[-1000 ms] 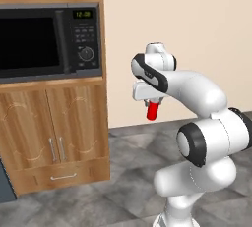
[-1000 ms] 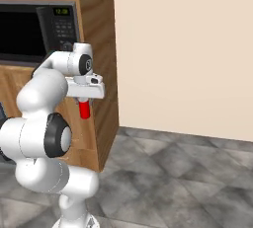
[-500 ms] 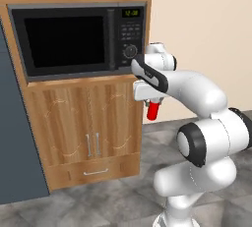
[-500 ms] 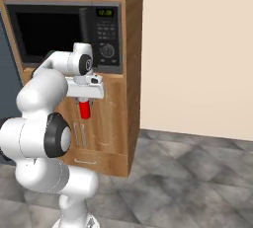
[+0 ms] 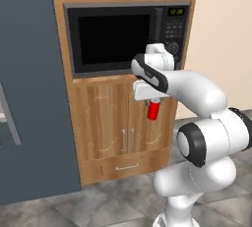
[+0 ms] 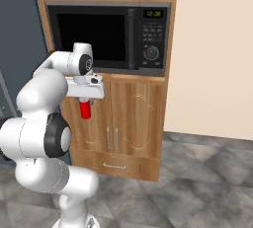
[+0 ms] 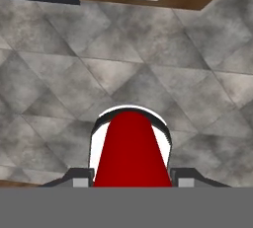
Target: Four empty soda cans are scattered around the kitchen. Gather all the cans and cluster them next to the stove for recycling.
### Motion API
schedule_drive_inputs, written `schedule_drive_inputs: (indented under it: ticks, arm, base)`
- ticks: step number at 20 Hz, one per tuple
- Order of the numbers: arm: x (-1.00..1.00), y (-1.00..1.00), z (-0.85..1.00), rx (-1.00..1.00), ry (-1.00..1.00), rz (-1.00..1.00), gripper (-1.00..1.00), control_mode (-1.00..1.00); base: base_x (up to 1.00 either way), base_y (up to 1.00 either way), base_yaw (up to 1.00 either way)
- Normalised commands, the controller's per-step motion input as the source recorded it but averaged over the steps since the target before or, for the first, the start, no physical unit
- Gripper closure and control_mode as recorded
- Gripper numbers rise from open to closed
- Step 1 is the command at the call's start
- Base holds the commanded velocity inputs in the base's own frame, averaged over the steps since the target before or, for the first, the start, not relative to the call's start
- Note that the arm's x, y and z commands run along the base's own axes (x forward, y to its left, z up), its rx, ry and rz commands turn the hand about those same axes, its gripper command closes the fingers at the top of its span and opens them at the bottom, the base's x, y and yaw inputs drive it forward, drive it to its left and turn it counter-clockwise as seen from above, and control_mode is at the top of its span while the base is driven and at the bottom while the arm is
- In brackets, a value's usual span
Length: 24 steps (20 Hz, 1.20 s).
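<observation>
My gripper [image 5: 153,104] is shut on a red soda can [image 5: 154,111], which hangs upright below the hand, high above the floor. From the right side the same red can [image 6: 85,109] shows under the gripper [image 6: 85,100], in front of the wooden cabinet. Looking down along the hand, the red can [image 7: 131,153] sits between the two fingertips [image 7: 81,178] over the grey tiled floor. The stove is out of view.
A black built-in microwave [image 5: 123,35] sits in a tall wooden cabinet [image 5: 115,130] with two doors and a drawer below. A dark grey-blue refrigerator panel [image 5: 29,88] stands to its left. A beige wall [image 6: 215,54] is to the right. Grey floor tiles [image 6: 188,187] lie open ahead.
The whole scene has slid to the right as the base turns left; the refrigerator panel has come into view. The arm keeps its pose with the red can in the gripper.
</observation>
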Motion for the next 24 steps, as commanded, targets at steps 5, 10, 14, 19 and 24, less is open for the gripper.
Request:
schedule_drive_inputs:
  ticks: [5, 10, 14, 19, 24]
  arm:
    - [0.00, 0.00, 0.00, 0.00, 0.00, 0.00, 1.00, 1.00]
    - [0.00, 0.00, 0.00, 0.00, 0.00, 0.00, 1.00, 1.00]
    - [0.00, 0.00, 0.00, 0.00, 0.00, 0.00, 1.00, 1.00]
    - [0.00, 0.00, 0.00, 0.00, 0.00, 0.00, 1.00, 1.00]
    - [0.00, 0.00, 0.00, 0.00, 0.00, 0.00, 1.00, 1.00]
  base:
    - [0.00, 0.84, -0.02]
    - [0.00, 0.86, -0.01]
    - [0.00, 0.86, -0.01]
    - [0.00, 0.85, -0.01]
    - [0.03, 0.84, -0.02]
